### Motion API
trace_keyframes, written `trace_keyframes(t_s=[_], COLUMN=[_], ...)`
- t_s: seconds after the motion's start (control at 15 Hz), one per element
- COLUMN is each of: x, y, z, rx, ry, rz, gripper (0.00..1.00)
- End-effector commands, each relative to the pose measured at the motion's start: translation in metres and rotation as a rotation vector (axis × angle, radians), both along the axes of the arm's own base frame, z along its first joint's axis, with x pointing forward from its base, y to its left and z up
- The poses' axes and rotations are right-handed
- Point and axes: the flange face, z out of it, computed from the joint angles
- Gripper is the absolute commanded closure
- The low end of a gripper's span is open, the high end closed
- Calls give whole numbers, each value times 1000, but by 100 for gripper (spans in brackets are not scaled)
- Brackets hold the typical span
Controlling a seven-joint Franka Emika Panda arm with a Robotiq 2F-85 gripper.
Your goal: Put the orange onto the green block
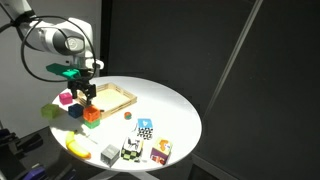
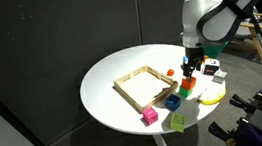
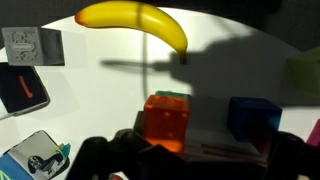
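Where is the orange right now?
In the wrist view, the orange sits centre frame, the green block showing just behind it and a blue block to its right.

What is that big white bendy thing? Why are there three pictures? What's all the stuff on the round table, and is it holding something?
The bendy thing is a robot arm that a person steers. The pinching part at its tip is called the end effector.

Two pictures come from cameras standing near the table, looking from different sides. The third comes from a camera on the arm's wrist, looking down past the end effector.

On the round white table lie a shallow wooden tray, a long yellow banana, a magenta cube and some patterned little boxes.

Right under the end effector sits a small orange cube. A bright green block peeks out behind it, and a dark blue cube stands beside it.

The fingers look spread apart, so it seems to hold nothing.
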Motion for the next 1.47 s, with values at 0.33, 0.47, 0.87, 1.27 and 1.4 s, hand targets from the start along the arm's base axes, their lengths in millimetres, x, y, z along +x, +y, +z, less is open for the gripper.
trace_keyframes(t_s=[0.33,0.47,0.87,1.27,1.4], x=[-30,-35,-55,-75,-82], y=[-16,-20,-34,-51,-55], z=[65,78,111,136,141], rx=[76,66,31,3,-5], ry=[-47,-52,-33,-6,3], rz=[-21,-32,-64,-80,-77], gripper=[0,0,0,0,0])
